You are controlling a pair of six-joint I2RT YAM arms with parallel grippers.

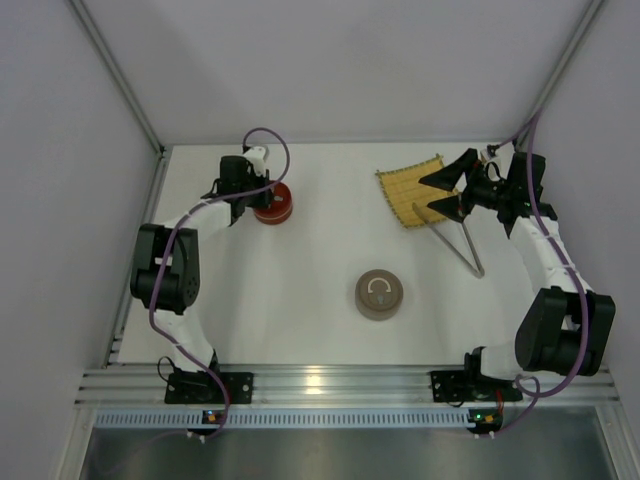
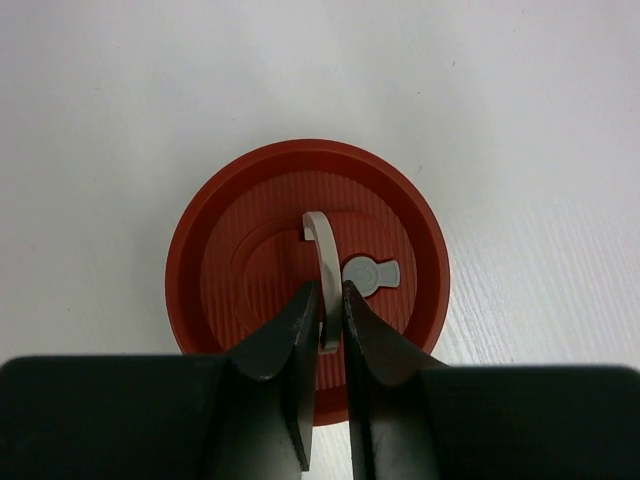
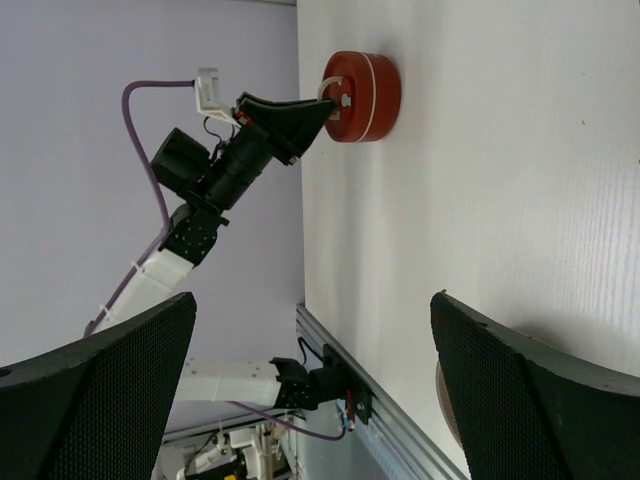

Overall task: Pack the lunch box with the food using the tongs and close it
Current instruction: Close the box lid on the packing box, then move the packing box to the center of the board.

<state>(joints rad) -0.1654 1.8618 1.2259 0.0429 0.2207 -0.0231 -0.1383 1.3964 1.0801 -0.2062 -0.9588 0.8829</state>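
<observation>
The lunch box (image 1: 273, 203) is a round red tin with its red lid (image 2: 260, 260) on, standing at the back left. My left gripper (image 2: 331, 288) reaches over it with its jaws close on either side of the lid's upright grey handle (image 2: 322, 235), a thin sliver of gap on the left side. The same box (image 3: 362, 83) and left gripper (image 3: 318, 105) show far off in the right wrist view. The tongs (image 1: 462, 243) lie flat on the table at the right. My right gripper (image 1: 443, 192) (image 3: 312, 298) hovers wide open above their far ends, holding nothing. The food is hidden.
A yellow bamboo mat (image 1: 408, 190) lies at the back right, partly under my right gripper. A round brown tin (image 1: 379, 294) with a ring handle on its lid stands mid-table. Grey walls close the left and right sides, and an aluminium rail (image 1: 320, 385) runs along the near edge.
</observation>
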